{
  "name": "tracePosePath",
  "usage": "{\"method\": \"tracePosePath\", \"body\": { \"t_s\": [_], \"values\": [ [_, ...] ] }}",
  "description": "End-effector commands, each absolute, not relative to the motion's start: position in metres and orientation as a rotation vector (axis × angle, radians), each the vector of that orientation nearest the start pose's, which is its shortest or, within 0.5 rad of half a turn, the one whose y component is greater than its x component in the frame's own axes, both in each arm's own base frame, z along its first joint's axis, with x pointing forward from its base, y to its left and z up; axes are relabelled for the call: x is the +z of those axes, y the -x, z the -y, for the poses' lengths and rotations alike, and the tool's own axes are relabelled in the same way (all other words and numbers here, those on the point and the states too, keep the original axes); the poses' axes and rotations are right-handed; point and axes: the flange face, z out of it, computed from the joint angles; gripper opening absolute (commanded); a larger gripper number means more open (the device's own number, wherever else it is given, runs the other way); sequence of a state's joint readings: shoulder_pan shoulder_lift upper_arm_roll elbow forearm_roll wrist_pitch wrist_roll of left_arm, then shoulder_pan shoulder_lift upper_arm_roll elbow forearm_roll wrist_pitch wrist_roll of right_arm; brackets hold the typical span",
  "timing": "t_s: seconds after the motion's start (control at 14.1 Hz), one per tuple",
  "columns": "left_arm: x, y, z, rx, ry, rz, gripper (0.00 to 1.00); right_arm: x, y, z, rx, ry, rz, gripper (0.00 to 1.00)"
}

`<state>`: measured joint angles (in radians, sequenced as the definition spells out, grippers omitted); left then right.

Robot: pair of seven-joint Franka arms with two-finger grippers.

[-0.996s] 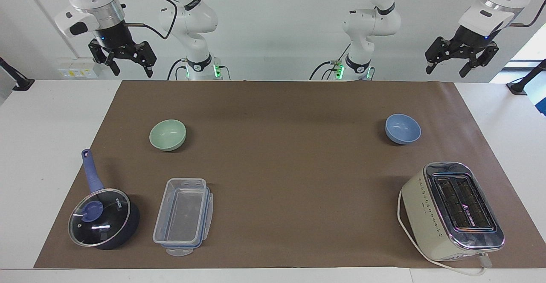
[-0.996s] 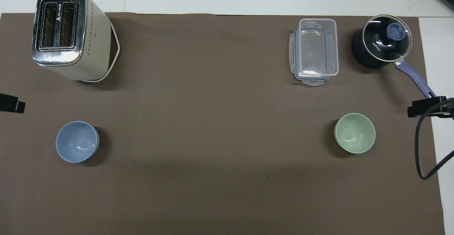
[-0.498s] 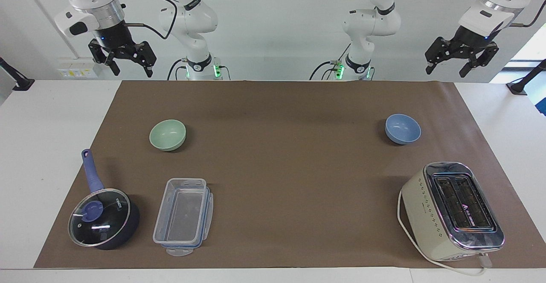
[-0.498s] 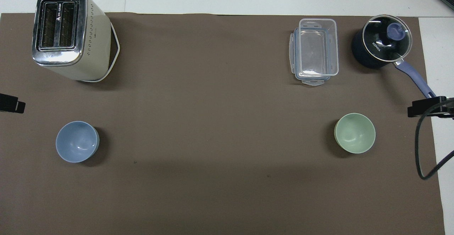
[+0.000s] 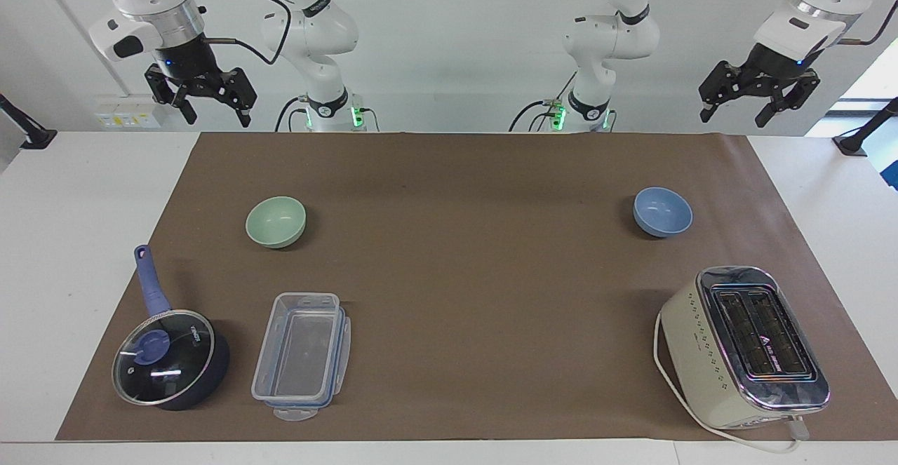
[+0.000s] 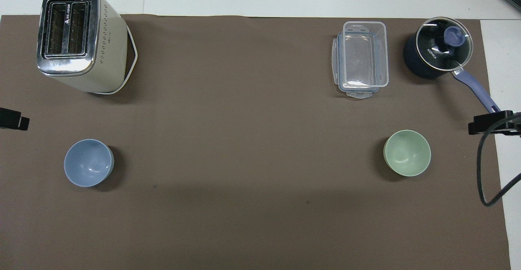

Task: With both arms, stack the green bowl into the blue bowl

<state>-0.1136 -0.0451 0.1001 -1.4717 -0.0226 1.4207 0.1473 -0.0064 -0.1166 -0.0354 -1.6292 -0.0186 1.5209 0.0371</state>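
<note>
Both the left gripper (image 5: 759, 104) and the right gripper (image 5: 208, 104) hang spread wide and empty, high over the worktop's (image 5: 84, 191) left and right sides. The green bowl (image 5: 276, 221) sits at the right arm's end and the blue bowl (image 5: 662, 211) at the left arm's end, well apart. A smooth round bowl could slip out of a pinch on its rim, or land tilted on the other bowl.

Table (image 5: 84, 191): white, showing at the frame edges of both views.
Mat (image 5: 463, 268): brown sheet over most of the table — everything else sits on it.
Green bowl (image 5: 276, 221): facing view, left of centre, upright.
Blue bowl (image 5: 662, 212): facing view, right, upright — well apart from the green one.
Saucepan (image 5: 172, 358): lower left, lid on, handle pointing up-frame.
Box (image 5: 302, 354): clear, just beside the saucepan.
Toaster (image 5: 744, 346): lower right, cord trailing.
</note>
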Motion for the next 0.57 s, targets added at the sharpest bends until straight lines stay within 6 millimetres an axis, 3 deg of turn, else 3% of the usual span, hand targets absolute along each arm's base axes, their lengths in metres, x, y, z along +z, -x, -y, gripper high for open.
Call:
{"method": "tracePosePath", "body": {
  "t_s": [0.0, 0.5],
  "values": [
    [0.681, -0.5172, 0.0069, -0.01, 3.143, -0.272, 1.0, 0.6577, -0.5134, 0.0266, -0.017, 3.147, -0.107, 1.0],
    [0.681, -0.5172, 0.0061, -0.011, 3.144, -0.27, 1.0, 0.658, -0.5134, 0.0178, -0.019, 3.151, -0.083, 1.0]
  ]
}}
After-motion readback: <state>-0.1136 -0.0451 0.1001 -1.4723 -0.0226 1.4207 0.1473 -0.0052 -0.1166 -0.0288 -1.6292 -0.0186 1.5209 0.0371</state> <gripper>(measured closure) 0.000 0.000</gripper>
